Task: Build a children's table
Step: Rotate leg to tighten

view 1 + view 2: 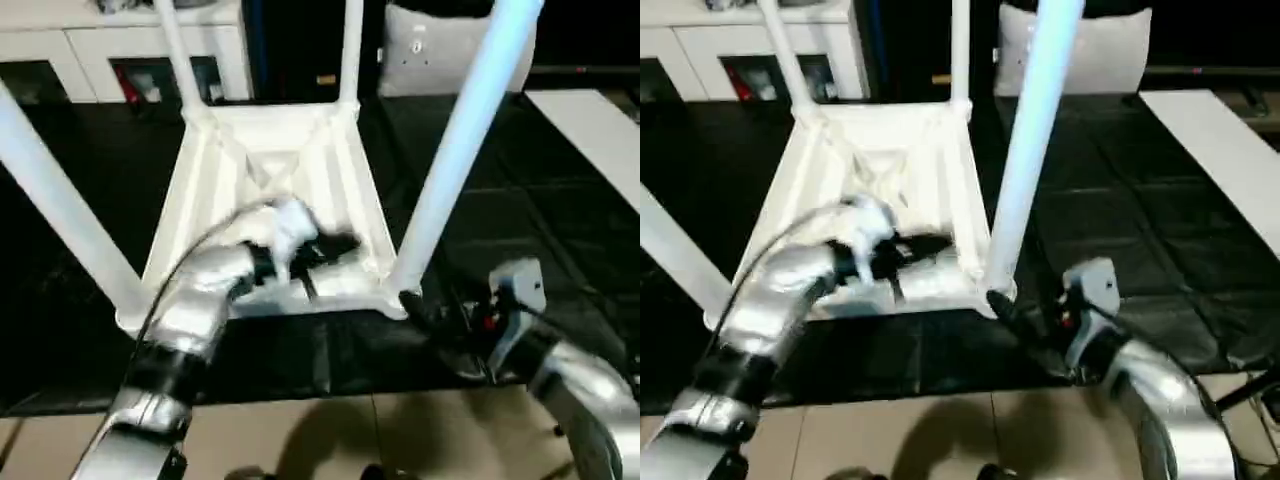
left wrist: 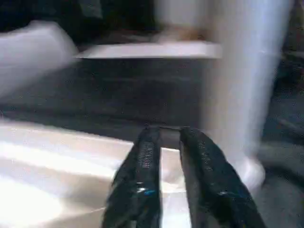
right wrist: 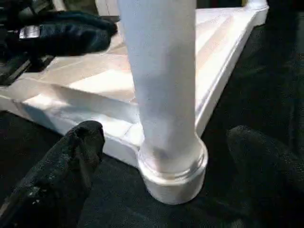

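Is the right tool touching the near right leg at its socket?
Apart. In the right wrist view the right tool straddles the leg, with dark mat visible between each finger and the socket.

The upturned children's table and a flat white board lie on black floor mats.

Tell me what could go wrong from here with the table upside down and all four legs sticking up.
1. The right gripper stands open around the near right leg at its corner socket; any sideways arm motion could knock that leg askew if it is not fully seated.
2. The left gripper hangs low over the ribbed underside of the table; its fingers could catch a rib or the rim.
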Robot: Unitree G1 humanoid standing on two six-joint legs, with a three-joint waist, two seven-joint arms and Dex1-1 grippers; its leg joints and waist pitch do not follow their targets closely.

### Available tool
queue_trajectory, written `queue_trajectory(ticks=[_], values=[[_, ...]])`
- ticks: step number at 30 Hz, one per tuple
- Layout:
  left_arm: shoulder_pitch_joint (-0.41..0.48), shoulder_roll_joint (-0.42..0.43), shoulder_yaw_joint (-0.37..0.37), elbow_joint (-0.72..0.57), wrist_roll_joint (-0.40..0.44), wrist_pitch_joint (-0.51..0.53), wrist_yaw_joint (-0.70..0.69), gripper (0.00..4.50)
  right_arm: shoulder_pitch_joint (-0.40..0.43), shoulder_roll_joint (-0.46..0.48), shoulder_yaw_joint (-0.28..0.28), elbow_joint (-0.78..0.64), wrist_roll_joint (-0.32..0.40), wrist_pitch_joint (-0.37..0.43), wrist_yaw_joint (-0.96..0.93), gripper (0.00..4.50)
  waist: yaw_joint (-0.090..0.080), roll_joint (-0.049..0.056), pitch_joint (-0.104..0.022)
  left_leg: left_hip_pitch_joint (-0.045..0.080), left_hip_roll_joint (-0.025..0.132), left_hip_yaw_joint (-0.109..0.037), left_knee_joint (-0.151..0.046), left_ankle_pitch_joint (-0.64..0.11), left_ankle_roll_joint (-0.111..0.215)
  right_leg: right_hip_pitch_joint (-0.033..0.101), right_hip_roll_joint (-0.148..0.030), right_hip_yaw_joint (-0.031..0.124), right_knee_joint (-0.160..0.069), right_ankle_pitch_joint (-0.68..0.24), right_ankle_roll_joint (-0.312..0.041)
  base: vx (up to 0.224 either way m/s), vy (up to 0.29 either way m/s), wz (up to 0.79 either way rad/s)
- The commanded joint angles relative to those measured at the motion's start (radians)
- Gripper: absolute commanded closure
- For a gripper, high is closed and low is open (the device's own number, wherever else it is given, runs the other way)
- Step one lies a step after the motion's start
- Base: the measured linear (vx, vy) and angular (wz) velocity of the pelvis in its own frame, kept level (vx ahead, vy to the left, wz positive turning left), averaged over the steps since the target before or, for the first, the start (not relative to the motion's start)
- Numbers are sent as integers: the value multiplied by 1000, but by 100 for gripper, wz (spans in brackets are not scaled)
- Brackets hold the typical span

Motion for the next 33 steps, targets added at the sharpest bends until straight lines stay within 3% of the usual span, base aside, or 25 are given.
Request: queue_trajectory(ticks=[1,3,5,10,11,13,14,15,16,17,18,20,21,22,23,24,25,26,27,28,29,30,31,32,33], values=[[68,-48,54,-91,29,57,158,333,-10,5,7,-28,-16,3,-54,0,-5,-22,-59,8,74,-39,-67,-155,42,56,-98,69,-104,-504,86,0,0,0],[144,-110,112,-201,50,87,288,314,-27,10,39,-48,-36,31,-83,0,-8,-22,-61,10,70,-40,-64,-161,39,56,-96,63,-114,-526,113,0,0,0],[215,-151,137,-312,53,116,354,307,-34,17,66,-76,-33,57,-83,0,-12,-37,-60,5,77,-45,-66,-172,44,58,-95,64,-112,-515,117,0,0,0],[307,-163,114,-446,62,150,414,266,-17,34,65,-110,-20,56,-101,0,-19,-31,-53,13,82,-52,-72,-227,36,55,-94,64,-119,-539,131,0,0,0],[326,-175,106,-472,61,185,442,266,-6,25,67,-116,-22,60,-110,0,-25,-27,-52,2,89,-56,-74,-188,45,56,-91,68,-120,-476,117,0,0,0],[340,-182,92,-492,78,231,464,235,11,14,66,-130,-16,63,-112,0,-27,-28,-61,-17,88,-57,-59,-26,88,48,-84,72,-107,-306,80,0,0,0],[348,-182,84,-502,91,255,471,228,21,11,66,-140,-11,65,-112,0,-25,-16,-65,-25,86,-55,-51,67,134,37,-73,72,-90,-202,39,0,0,0],[361,-184,83,-510,89,241,470,226,36,5,69,-155,-5,63,-103,0,-26,-23,-76,-34,76,-54,-40,112,178,39,-73,68,-79,-165,19,0,0,0],[375,-184,83,-521,84,230,468,221,50,2,74,-169,-4,62,-97,0,-25,-13,-86,-38,69,-55,-29,151,212,35,-70,65,-73,-138,1,0,0,0],[387,-184,85,-530,76,219,466,208,60,0,80,-179,-5,60,-93,0,-26,-17,-84,-44,71,-54,-28,161,234,30,-67,64,-76,-136,-3,0,0,0],[420,-183,86,-541,71,196,464,196,78,-14,72,-191,14,55,-62,0,-29,-17,-77,-47,72,-50,-35,73,245,28,-63,58,-88,-241,8,0,0,0],[456,-167,78,-556,66,163,449,187,90,-24,76,-198,26,51,-39,0,-53,-19,-42,4,72,-55,-48,-371,78,23,-77,32,-138,-693,125,0,0,0],[456,-167,78,-556,66,163,449,184,90,-24,76,-198,26,51,-39,0,-65,-16,-33,15,79,-62,-53,-445,48,22,-72,19,-155,-741,152,0,0,0],[494,-156,83,-574,60,164,455,176,89,-27,95,-196,24,39,-32,0,-78,-2,-22,22,120,-85,-88,-614,12,44,-53,9,-130,-718,164,0,0,0],[502,-154,84,-579,60,161,456,163,88,-28,100,-195,25,36,-30,0,-73,3,-21,-7,172,-109,-153,-709,1,89,-41,42,-16,-581,130,-90,-7,3],[518,-148,83,-587,61,152,458,152,82,-30,108,-190,28,30,-24,0,-29,10,-5,-62,155,-48,-210,-853,-48,98,-7,62,137,-274,30,-90,-7,3],[540,-149,98,-592,65,132,476,145,67,-25,122,-174,36,23,-15,0,-39,-32,-8,-12,142,-42,-208,-854,-38,78,-18,139,168,-349,49,-57,-66,8],[557,-149,109,-595,65,118,484,142,53,-22,134,-155,32,12,-12,0,-19,-45,-17,21,106,-45,-148,-790,-70,51,-53,185,101,-560,72,13,-59,9],[571,-148,119,-597,73,111,498,142,40,-17,144,-136,22,0,-13,0,-26,-74,-10,75,-2,-43,73,-380,-38,-56,-145,213,-105,-1104,152,48,-130,0],[587,-148,134,-600,81,109,517,118,27,-9,155,-118,9,-12,-19,0,-15,-73,-25,-13,-5,-81,83,-80,13,33,-173,262,-93,-1117,147,72,-85,-24],[616,-144,148,-615,91,114,535,118,6,0,165,-95,-4,-18,-26,0,-8,-77,-27,-32,7,-87,47,-34,5,53,-159,238,-70,-1021,138,71,-93,-24],[624,-143,149,-623,93,117,538,107,-1,0,165,-89,-3,-16,-26,0,1,-61,-32,-24,41,-95,-32,-30,-14,45,-95,205,-29,-709,67,0,0,0],[635,-143,150,-633,93,119,539,101,-9,3,163,-81,0,-17,-23,0,-8,-57,-29,-8,61,-93,-53,-134,-13,36,-53,194,-9,-501,15,0,0,0],[658,-144,149,-659,89,123,537,101,-27,13,158,-59,12,-23,-15,0,-10,-70,-27,-3,66,-92,-60,-176,-3,39,-55,195,-7,-454,-7,0,0,0],[673,-141,153,-673,85,117,539,97,-36,20,163,-44,12,-29,-15,0,-12,-52,-30,-5,70,-93,-68,-210,4,50,-67,195,-3,-405,-59,0,0,0]])
